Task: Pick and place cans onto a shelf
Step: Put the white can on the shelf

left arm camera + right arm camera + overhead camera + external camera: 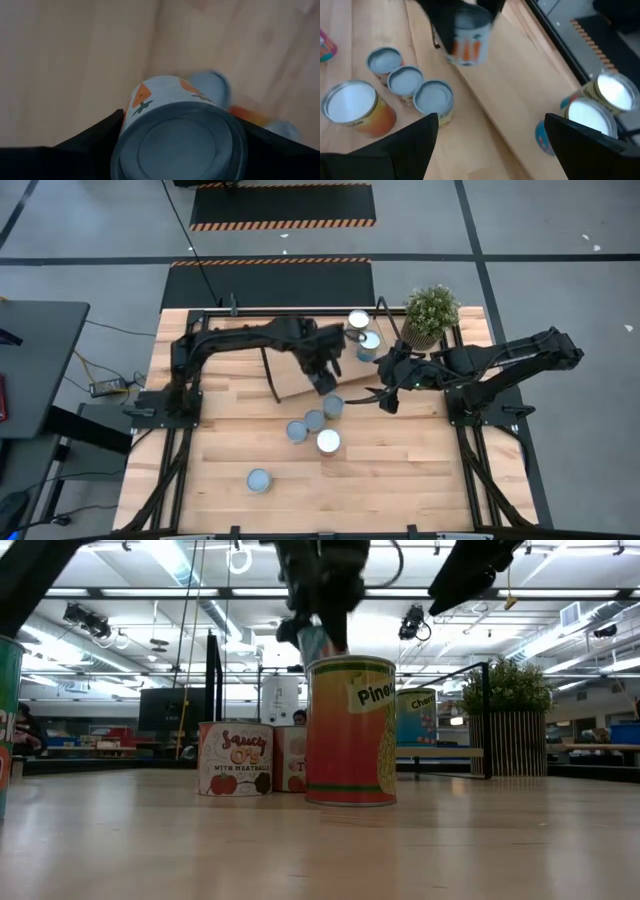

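Carrot can in left pincer, three cans close below

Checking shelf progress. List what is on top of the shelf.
Two cans stand on the shelf. The left tool holds a carrot-label can above it; part is hidden beneath.

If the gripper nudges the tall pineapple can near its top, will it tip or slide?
The pineapple can is taller than the two short cans behind it, so a high push probably tips it. Its rigid round wall would likely roll once down. The wooden tabletop looks smooth, so a low push may slide it.
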Robot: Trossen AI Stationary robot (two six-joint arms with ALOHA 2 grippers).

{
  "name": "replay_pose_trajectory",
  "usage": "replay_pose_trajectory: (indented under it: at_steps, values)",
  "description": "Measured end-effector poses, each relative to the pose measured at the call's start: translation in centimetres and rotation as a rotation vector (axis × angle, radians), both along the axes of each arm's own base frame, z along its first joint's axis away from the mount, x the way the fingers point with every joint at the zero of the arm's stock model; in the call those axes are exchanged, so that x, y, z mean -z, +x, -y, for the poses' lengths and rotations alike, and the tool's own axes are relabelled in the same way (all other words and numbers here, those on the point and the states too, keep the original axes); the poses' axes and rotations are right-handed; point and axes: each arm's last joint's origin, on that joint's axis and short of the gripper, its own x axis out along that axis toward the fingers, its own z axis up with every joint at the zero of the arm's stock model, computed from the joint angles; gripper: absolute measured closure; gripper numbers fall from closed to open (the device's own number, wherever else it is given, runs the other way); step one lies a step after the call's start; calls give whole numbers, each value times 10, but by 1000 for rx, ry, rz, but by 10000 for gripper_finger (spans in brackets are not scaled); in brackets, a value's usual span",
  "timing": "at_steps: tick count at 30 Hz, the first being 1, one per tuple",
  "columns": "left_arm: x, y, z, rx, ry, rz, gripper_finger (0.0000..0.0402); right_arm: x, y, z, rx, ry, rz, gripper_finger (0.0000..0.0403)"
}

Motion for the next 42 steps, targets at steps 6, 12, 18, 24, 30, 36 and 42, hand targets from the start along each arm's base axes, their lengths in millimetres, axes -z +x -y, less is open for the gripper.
replay_pose_trajectory:
  at_steps: [6,12,18,24,30,36,42]
  values:
    - [29,11,-42,9,4,1,104,4,5,1,54,35,9,31]
    - [50,13,-67,91,24,-20,104,7,9,13,124,25,0,31]
    - [53,13,-77,176,74,-7,84,4,14,38,228,35,58,31]
    - [54,15,-77,243,79,27,46,-4,19,64,254,53,152,31]
    - [53,16,-81,220,104,38,34,-8,19,80,213,32,172,31]
    - [42,10,-85,122,91,51,33,-7,19,86,77,32,142,31]
    - [11,-2,-80,-5,100,84,35,-7,20,84,-72,28,122,31]
